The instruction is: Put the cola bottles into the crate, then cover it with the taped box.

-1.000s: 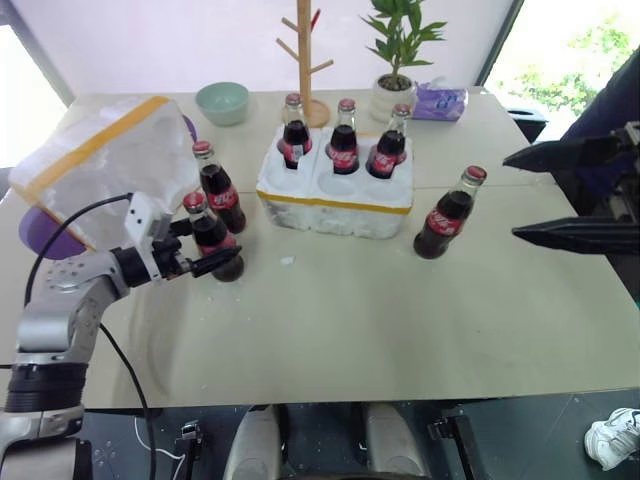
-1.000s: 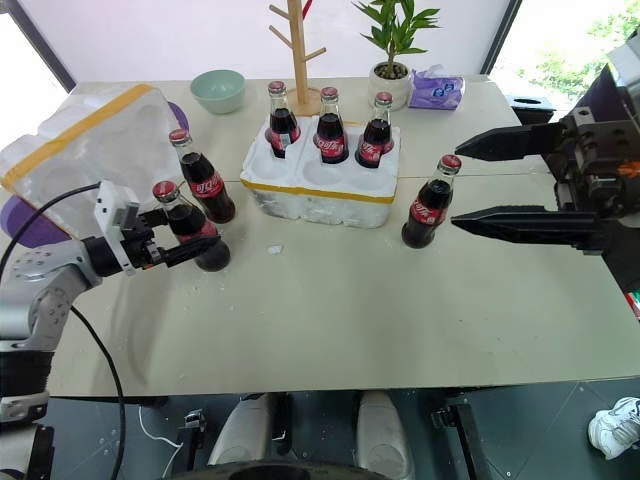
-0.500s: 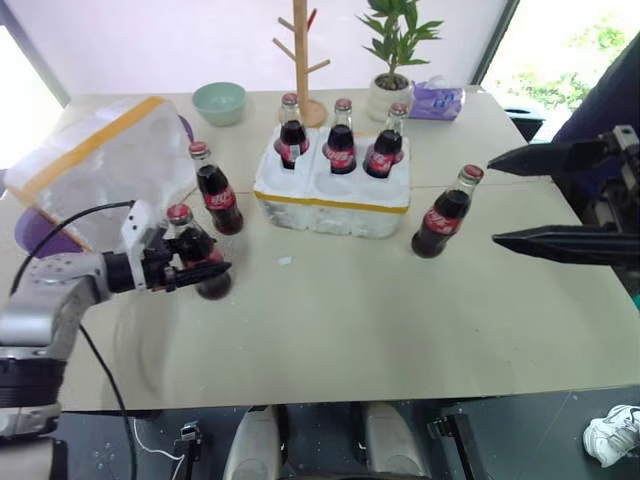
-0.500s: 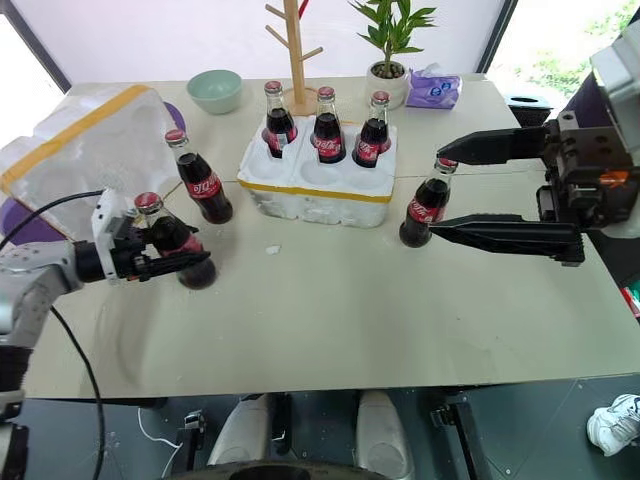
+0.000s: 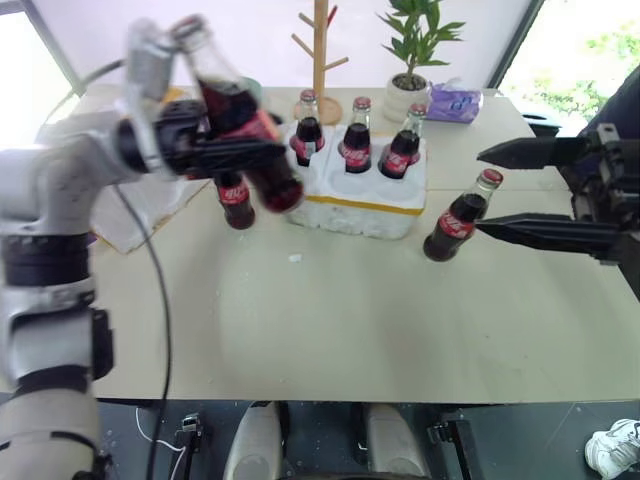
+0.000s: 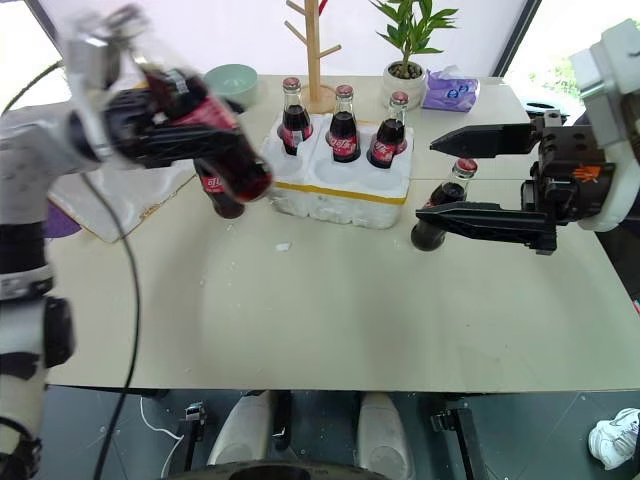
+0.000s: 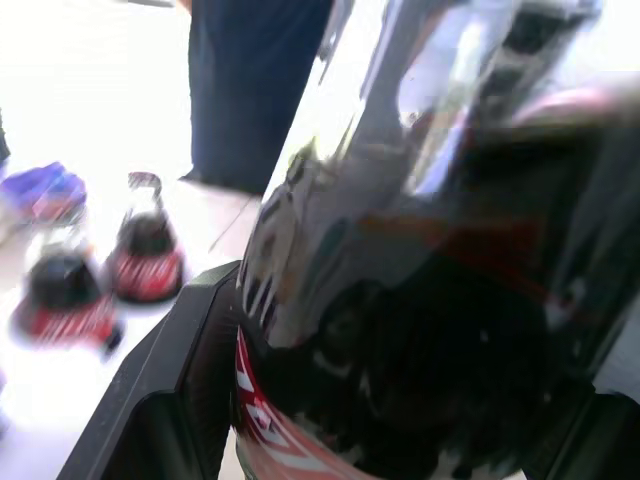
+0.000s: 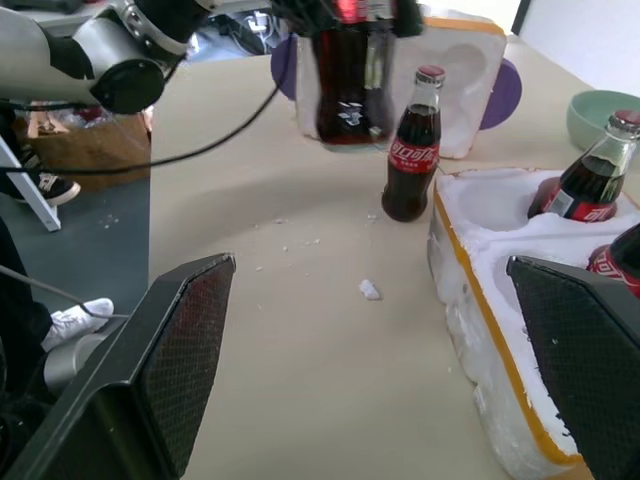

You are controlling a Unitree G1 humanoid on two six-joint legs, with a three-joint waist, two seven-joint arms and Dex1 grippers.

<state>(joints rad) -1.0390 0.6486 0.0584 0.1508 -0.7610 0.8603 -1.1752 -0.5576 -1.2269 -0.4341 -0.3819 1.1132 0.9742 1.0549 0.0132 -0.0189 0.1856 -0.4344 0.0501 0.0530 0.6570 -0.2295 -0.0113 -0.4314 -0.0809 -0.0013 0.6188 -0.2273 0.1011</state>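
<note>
Left arm (image 5: 50, 200): light grey/silver rounded segments, black bands at the joints, loose black cable (image 5: 150, 300) running alongside it. Small white block on the wrist. Left tool (image 5: 225, 152): two slim black fingers. Right tool (image 6: 470, 175): long tapered black fingers, textured inner pads, on a black wrist block with an orange mark and white housing behind

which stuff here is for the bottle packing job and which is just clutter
For the job: cola bottles, one in the left gripper; crate; taped box.
Clutter: green bowl, wooden rack, potted plant, purple packet.
</note>
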